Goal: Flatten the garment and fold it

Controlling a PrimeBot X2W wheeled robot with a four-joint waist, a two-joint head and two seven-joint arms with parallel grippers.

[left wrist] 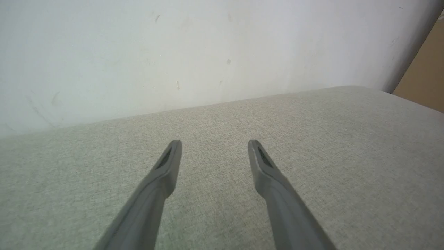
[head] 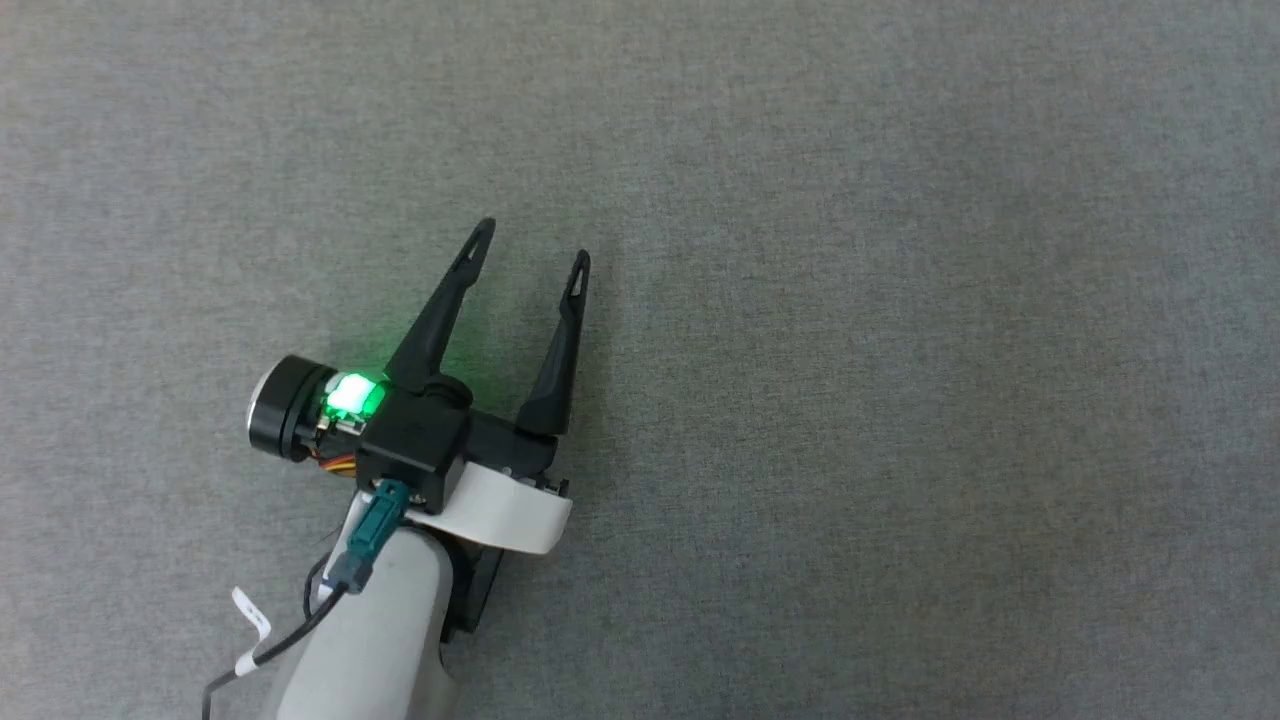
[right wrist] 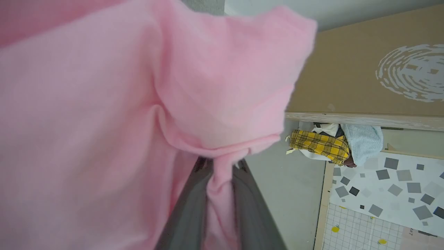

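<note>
The light pink garment [right wrist: 114, 100] hangs bunched across the right wrist view. My right gripper [right wrist: 220, 166] is shut on a gathered fold of it, the cloth pinched between the two dark fingers [right wrist: 189, 211]. Over the grey cloth table [head: 900, 300], my left gripper [head: 535, 245] stands open at the lower left of the head view with nothing between its fingers. In the left wrist view the left gripper [left wrist: 215, 147] points across the bare table surface toward a white wall [left wrist: 173, 52].
The right wrist view also holds a brown cardboard board [right wrist: 364, 69], a heap of clothes with a yellow plaid piece [right wrist: 321, 146] and a pale blue one [right wrist: 364, 140], and a checker-patterned sheet [right wrist: 388, 194].
</note>
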